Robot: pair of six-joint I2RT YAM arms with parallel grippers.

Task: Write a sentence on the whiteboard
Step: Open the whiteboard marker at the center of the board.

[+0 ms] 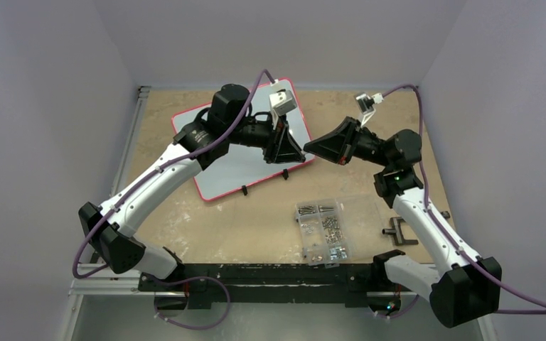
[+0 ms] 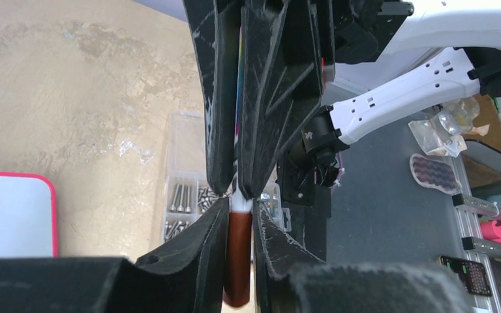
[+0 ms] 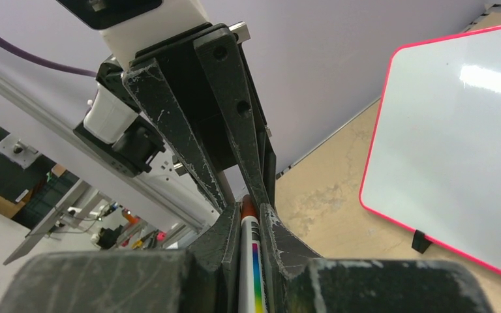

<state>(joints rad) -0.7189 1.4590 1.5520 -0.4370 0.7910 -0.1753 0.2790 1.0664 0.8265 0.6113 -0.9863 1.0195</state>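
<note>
The whiteboard lies tilted at the table's far left, red-rimmed, with black clip feet on its near edge. No sentence shows on it; its visible surface is blank. My two grippers meet tip to tip just off the board's right corner. The left gripper is shut on the marker's brown-red cap. The right gripper is shut on the marker's white barrel with its rainbow stripe. The board also shows in the left wrist view and the right wrist view.
A clear compartmented screw box sits near the table's front middle and also shows in the left wrist view. A small black T-shaped part lies at the front right. Walls close the table at the back and sides.
</note>
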